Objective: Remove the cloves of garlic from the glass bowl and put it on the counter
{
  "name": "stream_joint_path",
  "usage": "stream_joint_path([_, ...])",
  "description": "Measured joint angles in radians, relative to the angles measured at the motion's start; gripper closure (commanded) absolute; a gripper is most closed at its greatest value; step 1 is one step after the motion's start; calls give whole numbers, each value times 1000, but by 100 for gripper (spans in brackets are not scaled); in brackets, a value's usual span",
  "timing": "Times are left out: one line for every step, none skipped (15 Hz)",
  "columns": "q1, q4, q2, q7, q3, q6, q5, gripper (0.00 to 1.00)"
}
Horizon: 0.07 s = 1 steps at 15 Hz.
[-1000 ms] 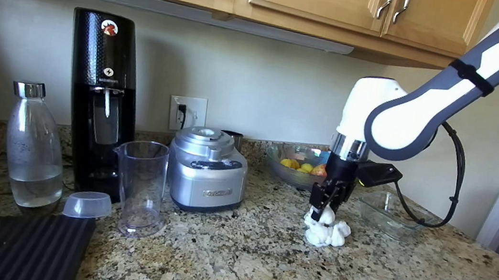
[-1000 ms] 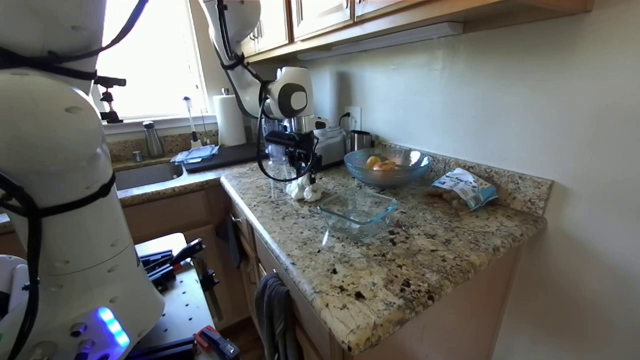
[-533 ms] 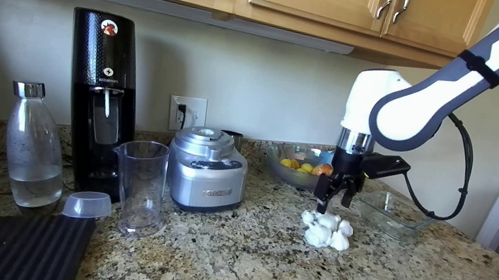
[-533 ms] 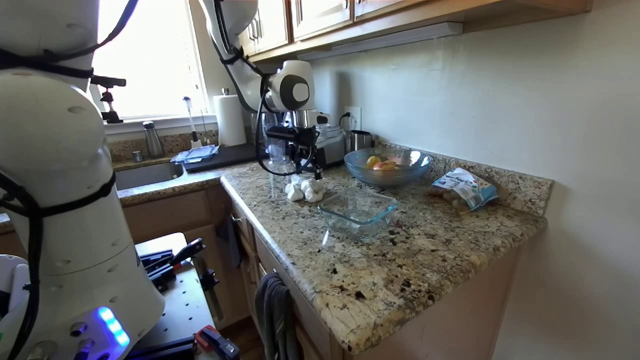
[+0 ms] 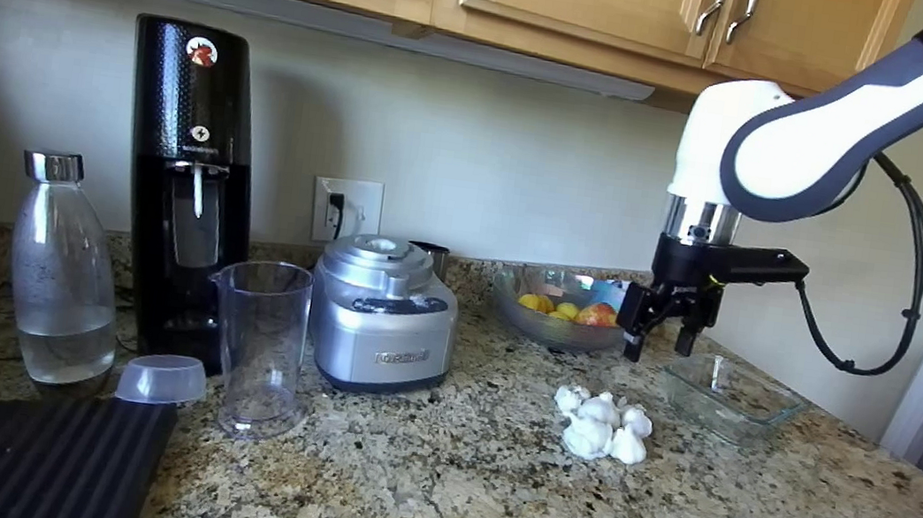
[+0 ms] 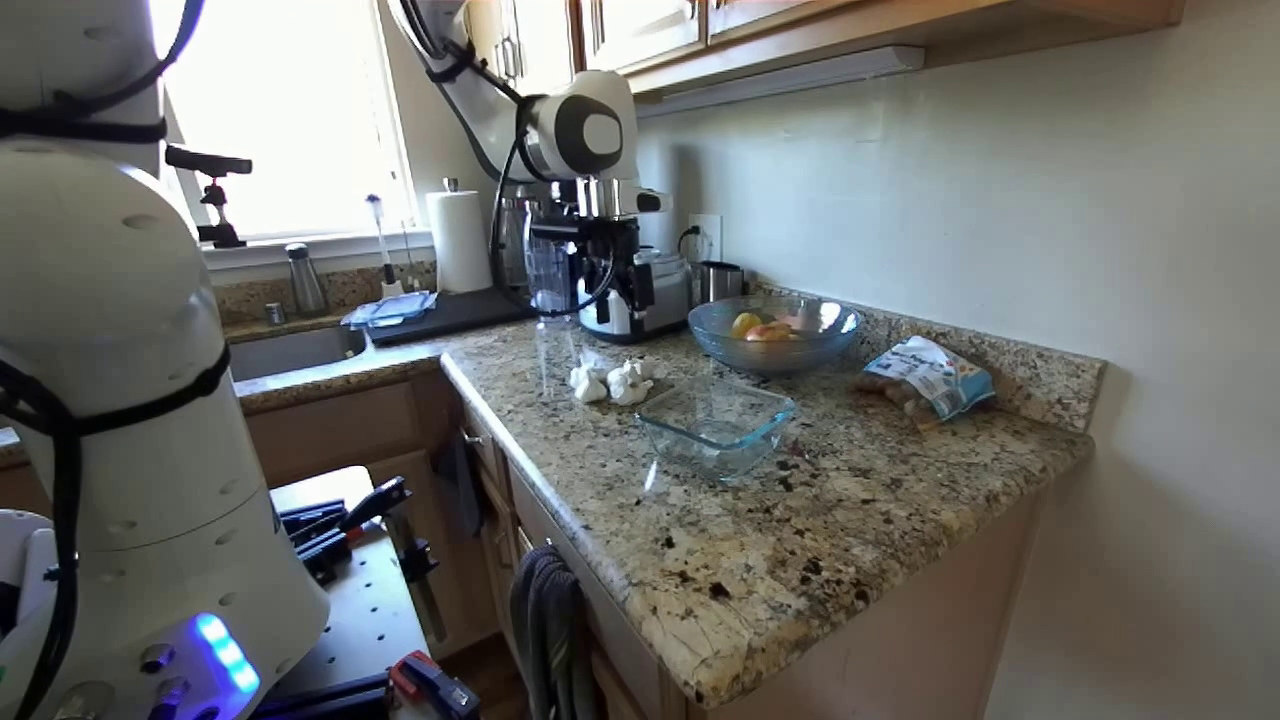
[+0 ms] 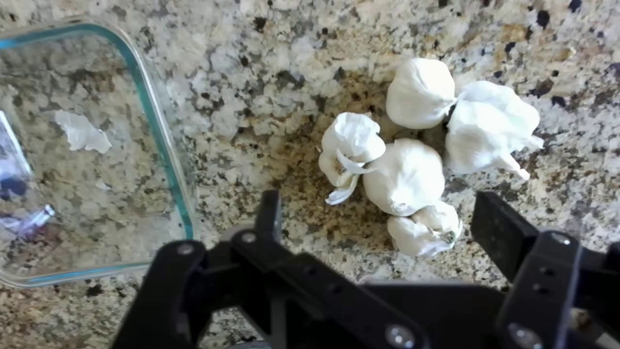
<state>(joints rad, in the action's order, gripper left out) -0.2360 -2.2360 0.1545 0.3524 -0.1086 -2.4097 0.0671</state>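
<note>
1. Jaws of the gripper (image 5: 660, 346) stand wide apart, holding nothing.
2. Arm (image 5: 796, 156) slopes down, gripper hanging vertical above the counter (image 5: 430, 496).
3. Garlic (image 7: 407, 177) lies clustered on the counter, near the glass bowl (image 7: 167, 152).

In an exterior view, your gripper (image 5: 660, 346) hangs with jaws apart, at one o'clock from the garlic (image 5: 600, 424), which you see grouped on the counter (image 5: 394, 500). From this garlic, the glass bowl (image 5: 709, 409) stands at two o'clock, and the fruit bowl (image 5: 548, 330) at eleven.
</note>
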Motion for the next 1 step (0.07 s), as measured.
stream_joint_path([6,-9,-12,12,0,0,0,0])
